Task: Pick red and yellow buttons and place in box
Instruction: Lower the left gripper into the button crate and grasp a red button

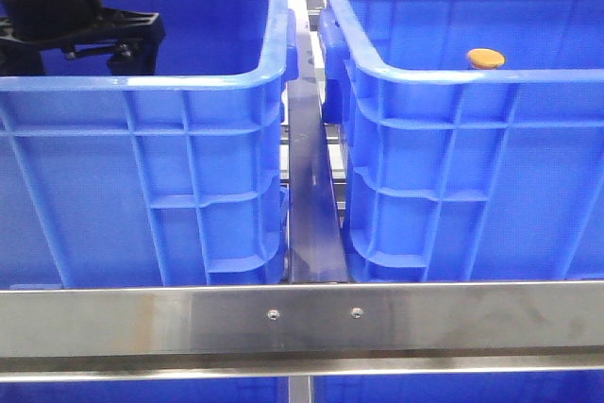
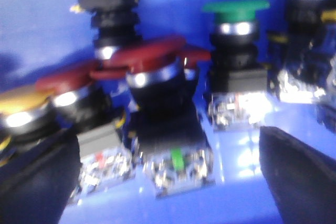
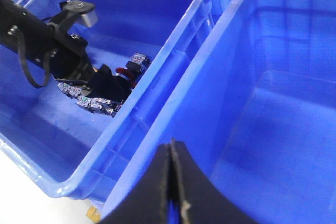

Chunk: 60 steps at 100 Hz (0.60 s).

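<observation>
Blue crate floor (image 2: 31,19) holds blurred, domed red button (image 2: 149,56).

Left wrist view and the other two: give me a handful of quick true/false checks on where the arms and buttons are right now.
1. The left gripper is down inside the left crate. True.
2. Its jaws are clamped on a green button. False: they stand apart, with a red button between and ahead of them; the green button stands off to one side.
3. A yellow button is in the right crate. True.
4. The right gripper is wide open. False: its jaws are pressed together, holding nothing visible.
5. The left crate holds only red buttons. False: green and yellow caps show too.
</observation>
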Each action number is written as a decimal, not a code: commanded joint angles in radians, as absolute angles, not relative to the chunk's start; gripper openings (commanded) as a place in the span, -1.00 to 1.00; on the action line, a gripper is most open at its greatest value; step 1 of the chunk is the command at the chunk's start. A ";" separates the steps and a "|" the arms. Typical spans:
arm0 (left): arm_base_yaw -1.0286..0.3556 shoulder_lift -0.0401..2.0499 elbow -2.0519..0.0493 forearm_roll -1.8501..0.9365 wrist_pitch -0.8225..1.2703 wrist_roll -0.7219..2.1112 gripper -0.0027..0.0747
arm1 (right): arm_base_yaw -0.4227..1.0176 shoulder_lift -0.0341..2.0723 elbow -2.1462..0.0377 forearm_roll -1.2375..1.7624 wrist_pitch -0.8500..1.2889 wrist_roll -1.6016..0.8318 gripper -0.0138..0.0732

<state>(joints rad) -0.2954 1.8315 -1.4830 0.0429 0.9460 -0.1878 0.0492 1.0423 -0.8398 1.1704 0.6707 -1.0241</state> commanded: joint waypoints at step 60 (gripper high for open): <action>-0.292 1.839 -1.515 0.034 0.880 -0.197 0.38 | 0.046 1.021 -0.864 1.218 0.660 -1.033 -0.83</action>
